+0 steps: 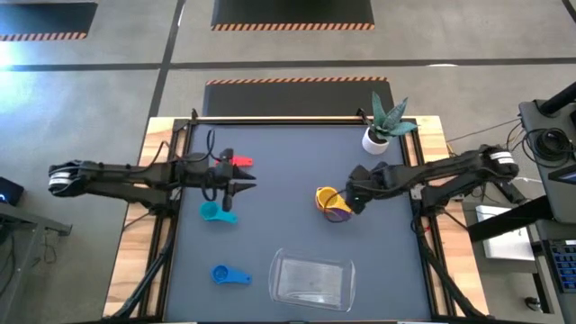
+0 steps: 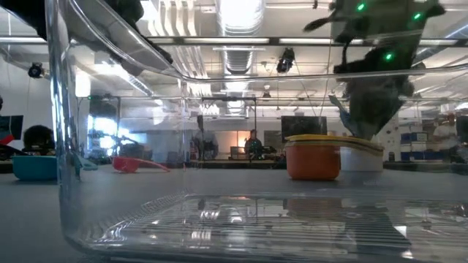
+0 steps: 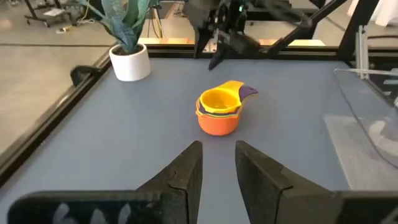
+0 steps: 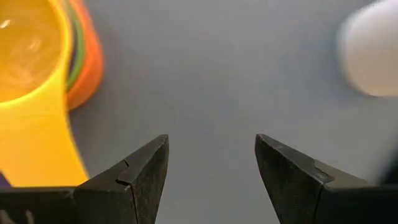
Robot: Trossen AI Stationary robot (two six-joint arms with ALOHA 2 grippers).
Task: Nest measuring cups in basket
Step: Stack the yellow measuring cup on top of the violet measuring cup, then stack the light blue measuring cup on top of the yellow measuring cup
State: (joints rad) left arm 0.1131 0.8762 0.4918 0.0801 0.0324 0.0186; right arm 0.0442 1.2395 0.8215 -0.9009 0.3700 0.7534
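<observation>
A nested stack of measuring cups [image 1: 333, 203] stands on the grey table right of centre: yellow on top, orange outermost [image 3: 218, 121], a purple handle sticking out. My right gripper [image 1: 357, 200] hovers open just right of the stack, pointing steeply down, with nothing between its fingers [image 4: 211, 142]. A red cup [image 1: 241, 163], a teal cup [image 1: 214, 212] and a blue cup [image 1: 229, 274] lie singly on the left half. My left gripper [image 1: 248, 187] is nearly closed between the red and teal cups, pointing nearly level toward the stack [image 3: 217, 148]. The clear basket [image 1: 312, 279] sits at the near edge.
A white plant pot [image 1: 376, 138] with a green plant stands at the table's far right, close behind my right arm. A dark frame rail runs along the table's far edge [image 1: 279, 119]. Bare grey tabletop lies between the two grippers and in front of the basket's left side.
</observation>
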